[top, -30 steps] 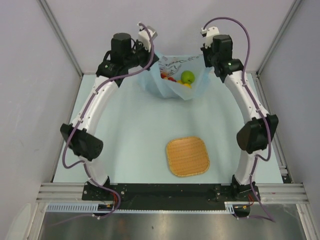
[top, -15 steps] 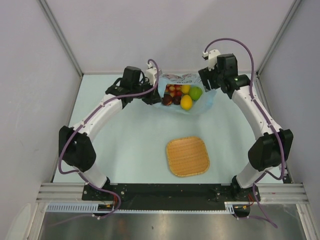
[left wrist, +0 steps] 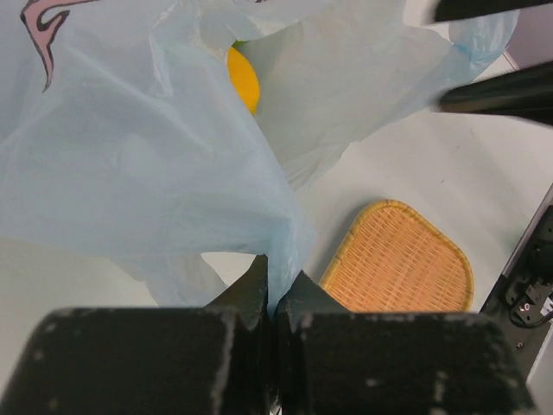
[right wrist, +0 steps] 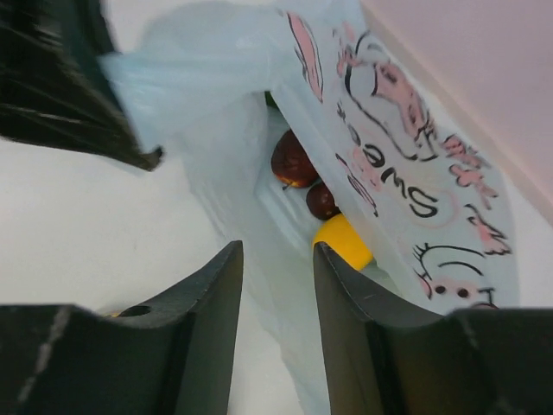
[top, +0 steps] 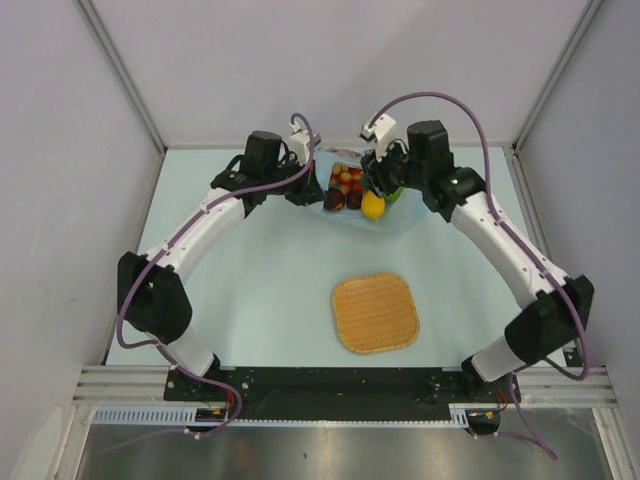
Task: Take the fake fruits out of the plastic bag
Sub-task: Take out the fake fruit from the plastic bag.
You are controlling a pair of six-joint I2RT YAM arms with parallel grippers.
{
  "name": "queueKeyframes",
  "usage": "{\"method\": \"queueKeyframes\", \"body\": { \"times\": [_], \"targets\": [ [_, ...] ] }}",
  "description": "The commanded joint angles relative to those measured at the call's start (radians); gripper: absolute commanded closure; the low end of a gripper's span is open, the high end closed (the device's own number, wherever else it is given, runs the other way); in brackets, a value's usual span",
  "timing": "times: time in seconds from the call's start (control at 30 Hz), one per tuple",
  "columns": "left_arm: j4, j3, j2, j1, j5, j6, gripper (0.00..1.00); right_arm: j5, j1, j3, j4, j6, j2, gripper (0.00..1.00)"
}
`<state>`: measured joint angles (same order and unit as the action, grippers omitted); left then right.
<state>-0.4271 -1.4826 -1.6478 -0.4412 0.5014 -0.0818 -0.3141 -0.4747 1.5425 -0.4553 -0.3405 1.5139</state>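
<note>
The plastic bag [top: 362, 212] lies at the far middle of the worktop [top: 260, 290] with its mouth spread. The fake fruits [top: 347, 188] are heaped inside: a yellow lemon [top: 373, 205] nearest, dark red and small red ones behind it, and a green one partly hidden under the right arm [top: 480, 215]. The left arm [top: 215, 215] reaches to the bag's left edge, and the right arm's wrist hangs over its right side. An orange woven tray [top: 375, 313] sits well apart, nearer the bases.

From the left wrist, the left jaws are clenched on a fold of the bag's pale blue film, which billows away from them. A yellow fruit [left wrist: 244, 79] shows at the opening, and the tray lies beyond on the right.

From the right wrist, the right jaws stand parted, gripping nothing, just over the bag's rim. Past them two dark red fruits [right wrist: 294, 160] and a yellow one lie inside, under the pink-and-dark print. At the upper left the left jaws hold the bag's corner.
</note>
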Motion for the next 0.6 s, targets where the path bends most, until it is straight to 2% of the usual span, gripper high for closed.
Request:
{"method": "queueKeyframes", "body": {
  "times": [0.0, 0.1, 0.2, 0.27, 0.3, 0.4, 0.57],
  "targets": [
    [0.048, -0.005, 0.020, -0.005, 0.011, -0.038, 1.00, 0.041, 0.005, 0.004, 0.029, 0.011, 0.172, 0.60],
    [0.047, 0.001, 0.032, -0.005, 0.008, -0.029, 1.00, 0.128, 0.016, 0.047, 0.007, 0.061, 0.293, 0.64],
    [0.054, 0.011, 0.039, -0.005, 0.009, -0.027, 1.00, 0.145, 0.042, 0.080, 0.018, 0.155, 0.382, 0.62],
    [0.057, 0.019, 0.040, -0.005, 0.014, -0.026, 1.00, 0.182, 0.045, 0.096, 0.029, 0.202, 0.419, 0.55],
    [0.057, 0.019, 0.040, -0.005, 0.015, -0.026, 1.00, 0.207, 0.042, 0.103, 0.039, 0.218, 0.449, 0.40],
    [0.059, 0.019, 0.039, -0.007, 0.023, -0.024, 1.00, 0.274, 0.044, 0.146, 0.044, 0.254, 0.505, 0.21],
    [0.057, 0.016, 0.034, -0.013, 0.023, -0.016, 1.00, 0.331, 0.048, 0.197, 0.030, 0.264, 0.578, 0.18]
  ]
}}
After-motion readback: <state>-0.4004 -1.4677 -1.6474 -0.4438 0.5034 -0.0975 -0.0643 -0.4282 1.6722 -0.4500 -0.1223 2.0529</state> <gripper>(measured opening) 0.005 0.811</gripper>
